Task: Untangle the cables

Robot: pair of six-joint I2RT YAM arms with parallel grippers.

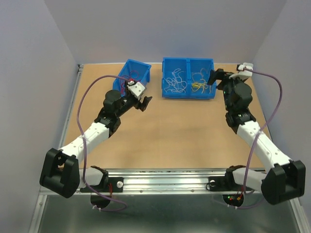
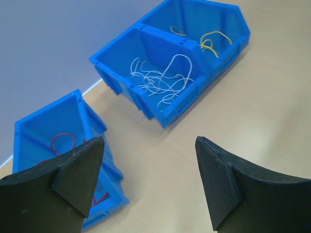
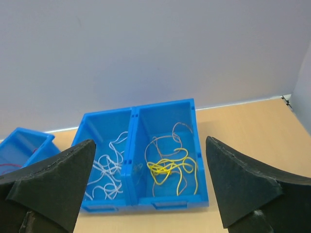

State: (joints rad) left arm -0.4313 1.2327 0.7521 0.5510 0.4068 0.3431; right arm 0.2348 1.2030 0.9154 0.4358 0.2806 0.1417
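two robot arms pause over a wooden table (image 1: 170, 141) with the cables lying sorted by colour in blue bins. the left tool (image 2: 149, 162) hangs with its jaws spread wide and nothing between them, high over bare table in the gap between the two bins. ahead of it and to its right stands a double bin (image 2: 160, 114). the white cables (image 2: 163, 80) lie in the compartment nearer this tool, a loose heap of curls, with one loop arching up above the rest. the yellow cables (image 2: 211, 41) lie in the compartment farther from it. just to the left tool's left sits a single bin (image 2: 29, 126), set at an angle to the double one and apart from it. the red cables (image 2: 60, 143) lie inside it, partly hidden behind the tool's left finger.

the right tool (image 3: 150, 160) is also wide open and holds nothing. it hovers by the right end of the double bin, looking down into it. the yellow cables lie straight ahead of it, framed between its two fingers, tangled with a paler strand that curls toward the far wall. the white cables lie ahead and to its left, just across the divider. the single bin shows at this tool's far left, past its left finger, with only a thin trace of red visible inside.
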